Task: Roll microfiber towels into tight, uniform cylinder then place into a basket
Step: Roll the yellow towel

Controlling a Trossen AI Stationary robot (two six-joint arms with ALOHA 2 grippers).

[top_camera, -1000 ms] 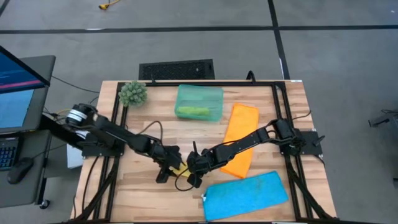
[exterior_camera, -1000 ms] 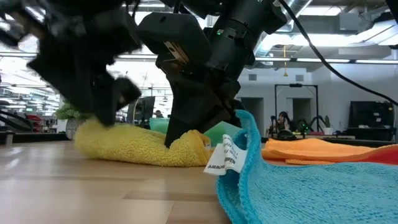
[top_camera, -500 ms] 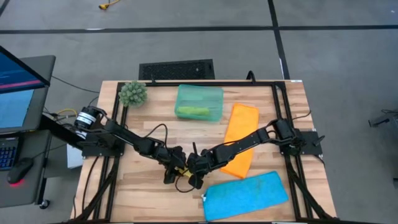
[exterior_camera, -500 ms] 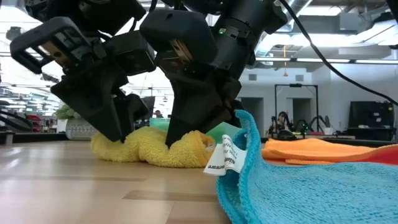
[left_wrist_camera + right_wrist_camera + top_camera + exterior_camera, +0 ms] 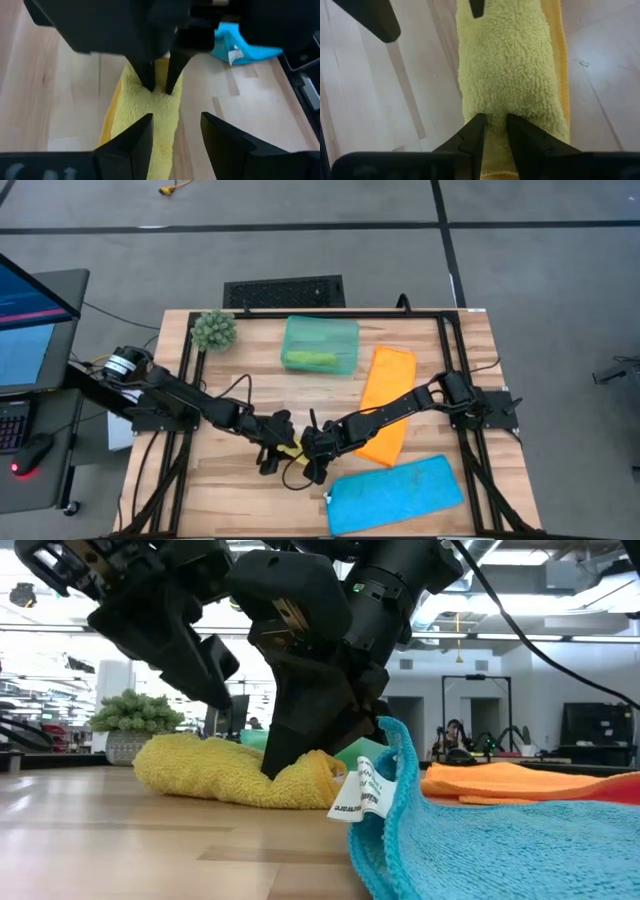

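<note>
Lying rolled on the table (image 5: 230,480) near its front edge: yellow towel (image 5: 512,65). My right gripper (image 5: 492,131) pinches one end, fingers narrow. My left gripper (image 5: 175,132) hangs just above the other end, fingers apart, holding nothing. Blue towel (image 5: 395,492) beside; orange towel (image 5: 383,402) and basket (image 5: 320,345) farther back.

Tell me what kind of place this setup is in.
Probably a robotics lab or open workshop: the wooden table sits on a grey concrete floor, a monitor stands beside it, and the low view shows ceiling strip lights and workstations behind.
</note>
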